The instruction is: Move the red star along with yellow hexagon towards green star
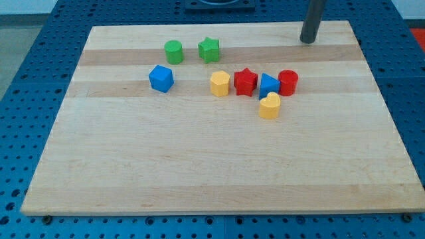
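The red star [245,81] lies near the board's middle, a small gap from the yellow hexagon [220,84] on its left. The green star [208,50] sits above and a little left of the hexagon, a short gap away. My tip [307,40] rests near the board's top edge at the view's upper right, well away from the red star and to its upper right, touching no block.
A green cylinder [173,52] stands left of the green star. A blue cube [161,78] lies left of the hexagon. A blue triangle [268,85], a red cylinder [287,82] and a yellow heart-like block [269,105] crowd the red star's right. The wooden board [199,172] has blue pegboard around it.
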